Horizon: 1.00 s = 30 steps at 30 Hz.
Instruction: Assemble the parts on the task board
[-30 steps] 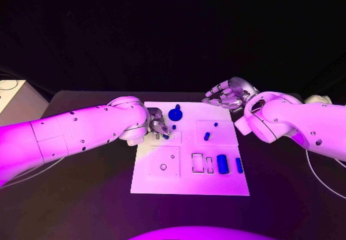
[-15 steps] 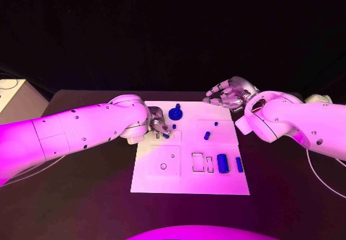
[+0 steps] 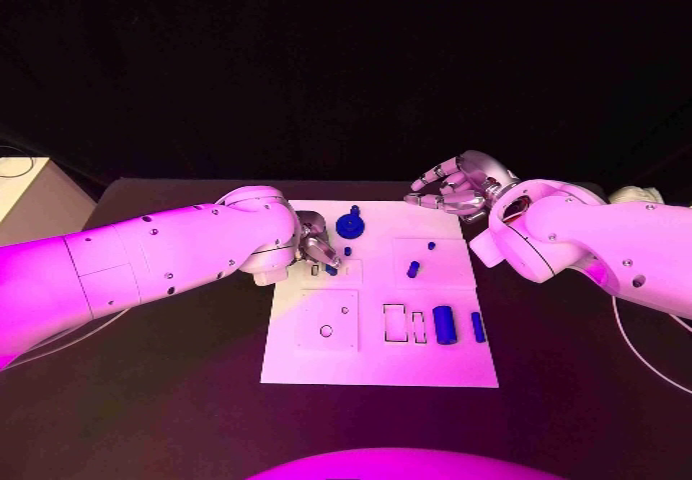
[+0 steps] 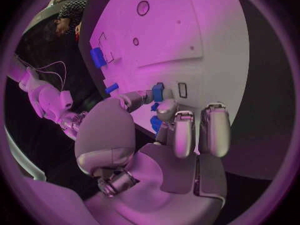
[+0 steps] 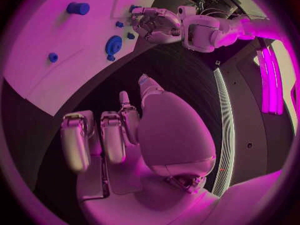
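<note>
left hand (image 3: pixel 317 250) on task board (image 3: pixel 378 360), right hand (image 3: pixel 459 190) beyond it

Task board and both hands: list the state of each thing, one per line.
Left hand: over the board's far left, pinching a small blue part.
Right hand: open, off the board's far right corner, holding nothing.
Task board: flat on the table.
Blue disc: lying on the board.
Blue cylinder: lying on the board.

Matt white task board (image 3: pixel 378 372) — smooth plastic
</note>
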### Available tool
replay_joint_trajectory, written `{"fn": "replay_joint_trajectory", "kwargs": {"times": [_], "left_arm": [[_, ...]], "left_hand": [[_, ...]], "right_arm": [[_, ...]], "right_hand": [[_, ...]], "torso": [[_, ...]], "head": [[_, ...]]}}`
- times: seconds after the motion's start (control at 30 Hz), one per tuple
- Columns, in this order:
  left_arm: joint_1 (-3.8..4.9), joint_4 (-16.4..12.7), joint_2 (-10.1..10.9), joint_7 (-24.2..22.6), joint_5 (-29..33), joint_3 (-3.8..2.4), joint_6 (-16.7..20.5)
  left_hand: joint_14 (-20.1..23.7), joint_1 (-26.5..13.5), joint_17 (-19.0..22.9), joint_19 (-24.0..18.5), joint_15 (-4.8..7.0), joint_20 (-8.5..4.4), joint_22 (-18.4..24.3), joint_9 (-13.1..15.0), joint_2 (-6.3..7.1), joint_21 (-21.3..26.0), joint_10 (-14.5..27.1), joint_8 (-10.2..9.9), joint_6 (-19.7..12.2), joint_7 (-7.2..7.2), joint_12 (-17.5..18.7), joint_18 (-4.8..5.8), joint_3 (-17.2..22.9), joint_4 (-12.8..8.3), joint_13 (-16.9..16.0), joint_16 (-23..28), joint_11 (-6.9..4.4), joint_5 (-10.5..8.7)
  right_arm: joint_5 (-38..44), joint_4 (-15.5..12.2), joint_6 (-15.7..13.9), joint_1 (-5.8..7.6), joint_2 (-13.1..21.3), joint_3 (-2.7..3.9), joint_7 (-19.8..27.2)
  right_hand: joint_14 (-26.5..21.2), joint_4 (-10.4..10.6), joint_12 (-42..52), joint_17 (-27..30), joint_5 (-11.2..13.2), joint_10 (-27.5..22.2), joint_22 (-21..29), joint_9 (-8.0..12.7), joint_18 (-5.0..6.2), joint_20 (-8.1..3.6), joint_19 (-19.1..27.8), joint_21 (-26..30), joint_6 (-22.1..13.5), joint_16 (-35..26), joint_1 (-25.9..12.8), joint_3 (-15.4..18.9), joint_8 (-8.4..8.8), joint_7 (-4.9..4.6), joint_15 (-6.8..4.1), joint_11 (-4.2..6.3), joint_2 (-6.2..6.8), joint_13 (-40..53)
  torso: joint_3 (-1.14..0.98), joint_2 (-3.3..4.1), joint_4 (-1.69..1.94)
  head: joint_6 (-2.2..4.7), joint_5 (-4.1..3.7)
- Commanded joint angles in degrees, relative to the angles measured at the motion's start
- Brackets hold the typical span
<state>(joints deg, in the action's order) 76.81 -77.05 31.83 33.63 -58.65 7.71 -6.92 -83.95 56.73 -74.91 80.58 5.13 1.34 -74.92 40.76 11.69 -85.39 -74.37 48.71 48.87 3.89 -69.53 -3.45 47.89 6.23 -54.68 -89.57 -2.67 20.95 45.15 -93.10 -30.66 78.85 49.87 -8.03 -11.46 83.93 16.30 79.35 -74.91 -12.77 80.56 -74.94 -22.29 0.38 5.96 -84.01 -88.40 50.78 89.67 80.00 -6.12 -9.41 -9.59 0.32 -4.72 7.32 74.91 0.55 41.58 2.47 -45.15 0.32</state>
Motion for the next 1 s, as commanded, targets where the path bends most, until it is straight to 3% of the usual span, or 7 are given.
{"fn": "replay_joint_trajectory", "kwargs": {"times": [0.03, 1.0], "left_arm": [[-0.89, -0.1, -0.1, 1.2, 0.5, 0.75, -4.4], [-0.90, 0.7, -0.7, 1.2, -0.6, 0.90, -4.6]], "left_hand": [[-6.0, -0.4, -14.9, 0.5, 0.54, 0.04, -2.8, 8.5, -0.42, -0.3, -0.8, 0.3, 3.4, -3.05, -0.3, 0.64, 4.5, -5.0, -0.1, -0.3, -0.21, -0.34], [-6.0, -2.8, -15.0, 0.6, 0.93, -0.36, -2.8, 8.3, -0.38, -0.1, -0.8, -0.2, 4.4, -3.59, -0.3, 0.66, -2.6, -1.9, -0.2, -0.4, -0.62, -1.10]], "right_arm": [[0.6, -0.1, 0.6, -0.03, 0.1, 0.01, 0.2], [0.6, -0.1, 0.6, -0.02, 0.2, 0.01, 0.3]], "right_hand": [[6.0, 0.2, -0.2, -14.8, -0.3, -0.3, -13.8, 0.0, 0.12, 0.46, -5.0, 0.3, -0.1, 0.2, -0.5, -0.1, -0.39, 0.06, 0.19, -0.03, -0.11, 5.5], [6.0, 0.2, -0.2, -14.7, -0.2, -0.3, -13.8, 0.0, 0.13, 0.45, -5.0, 0.3, -0.1, 0.2, -0.9, -0.1, -0.41, 0.06, 0.18, -0.03, -0.12, 5.5]], "torso": [[0.00, -0.06, 0.01], [-0.03, 0.00, 0.02]], "head": [[-0.09, -0.03], [-0.02, -0.35]]}}
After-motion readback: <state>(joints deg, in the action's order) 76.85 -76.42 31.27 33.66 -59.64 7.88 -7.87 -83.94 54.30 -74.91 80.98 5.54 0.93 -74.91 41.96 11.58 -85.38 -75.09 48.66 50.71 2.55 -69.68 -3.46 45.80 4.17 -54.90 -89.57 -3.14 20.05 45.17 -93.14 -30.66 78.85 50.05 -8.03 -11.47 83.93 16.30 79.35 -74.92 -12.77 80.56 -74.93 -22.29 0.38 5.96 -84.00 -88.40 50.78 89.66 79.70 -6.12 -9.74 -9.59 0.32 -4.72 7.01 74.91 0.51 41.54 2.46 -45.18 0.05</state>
